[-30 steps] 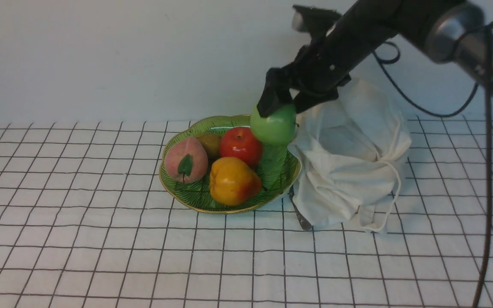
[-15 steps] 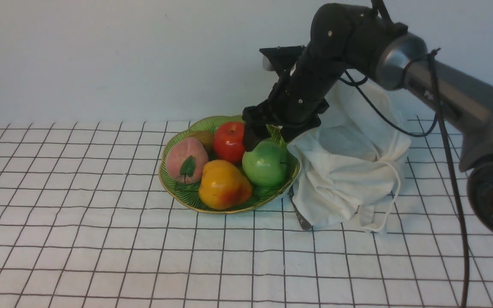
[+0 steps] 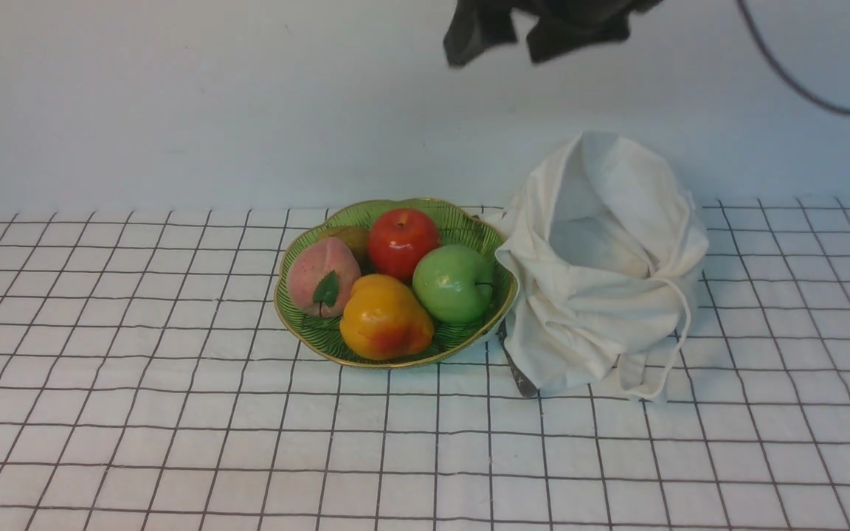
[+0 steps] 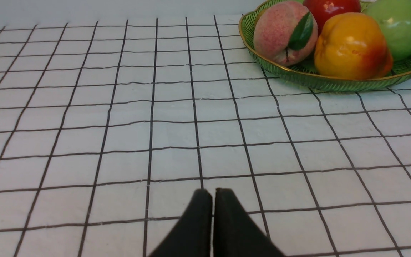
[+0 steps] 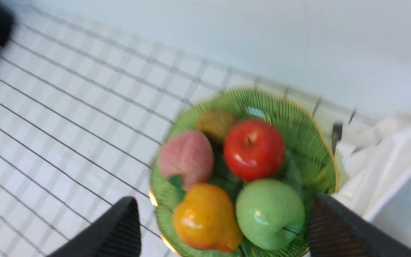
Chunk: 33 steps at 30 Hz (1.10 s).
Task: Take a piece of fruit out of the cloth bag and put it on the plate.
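This looks like a staged robot test bench. A white tablecloth (image 3: 174,413) with a black grid covers all of the bench that shows. A bare pale wall (image 3: 174,96) closes its far edge. A green plate (image 3: 469,227) of glossy fruit (image 3: 454,284) sits just beside a white cloth bag (image 3: 602,295).

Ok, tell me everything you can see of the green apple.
The green apple is smooth and glossy and looks plastic. It lies tipped, its dark stem pointing sideways toward the cloth bag. It rests on the green ribbed plate, at the side nearest the bag, seemingly touching the red apple behind it and the yellow fruit beside it. Nothing grips it; the right gripper is open, high above.
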Available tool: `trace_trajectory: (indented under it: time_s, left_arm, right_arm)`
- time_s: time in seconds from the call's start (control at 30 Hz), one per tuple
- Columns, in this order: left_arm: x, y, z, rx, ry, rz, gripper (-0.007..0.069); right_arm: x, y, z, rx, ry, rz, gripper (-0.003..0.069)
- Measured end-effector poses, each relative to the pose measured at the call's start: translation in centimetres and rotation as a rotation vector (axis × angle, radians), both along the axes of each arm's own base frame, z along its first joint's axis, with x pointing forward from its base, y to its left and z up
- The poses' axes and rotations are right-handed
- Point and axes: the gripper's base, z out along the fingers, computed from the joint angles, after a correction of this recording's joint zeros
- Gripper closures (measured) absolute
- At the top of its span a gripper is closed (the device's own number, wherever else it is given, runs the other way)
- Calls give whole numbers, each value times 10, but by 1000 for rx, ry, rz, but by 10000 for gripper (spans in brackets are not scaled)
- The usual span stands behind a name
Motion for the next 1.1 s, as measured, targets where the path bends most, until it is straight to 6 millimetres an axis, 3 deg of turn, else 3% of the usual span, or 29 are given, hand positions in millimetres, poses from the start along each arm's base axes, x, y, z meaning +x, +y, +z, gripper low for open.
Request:
trace_trajectory:
  time_s: [0.07,0.13,0.17,0.23,0.33,0.43,0.5,0.6,0.7,0.73,0.9,1.1]
  left_arm:
    - [0,0,0,0,0,0,632]
    - [0,0,0,0,0,0,632]
    - [0,0,0,0,0,0,632]
    - [0,0,0,0,0,0,632]
    - [0,0,0,0,0,0,632]
    - [0,0,0,0,0,0,632]
    - [0,0,0,0,0,0,632]
    - [0,0,0,0,0,0,632]
    - [0,0,0,0,0,0,632]
    - [0,0,0,0,0,0,632]
    - [0,0,0,0,0,0,632]
    - [0,0,0,0,0,0,632]
  right_arm:
    - [-35,-17,33,21,-76,1,156]
    - [-68,-34,53,13,-127,-4,207]
    - [-79,-41,59,3,-150,-8,223]
    - [-122,-65,72,-26,-209,-24,278]
    - [-173,-95,73,-73,-261,-56,340]
    - [-226,-123,51,-90,-290,-88,408]
    - [-255,-137,26,-34,-383,-108,463]
    - [-284,-151,-21,67,-562,-138,554]
    - [-293,-156,-73,118,-658,-156,641]
    - [-299,-160,-99,142,-710,-165,662]
    - [-311,-166,-127,174,-804,-177,671]
    - [-312,-166,-137,158,-785,-174,671]
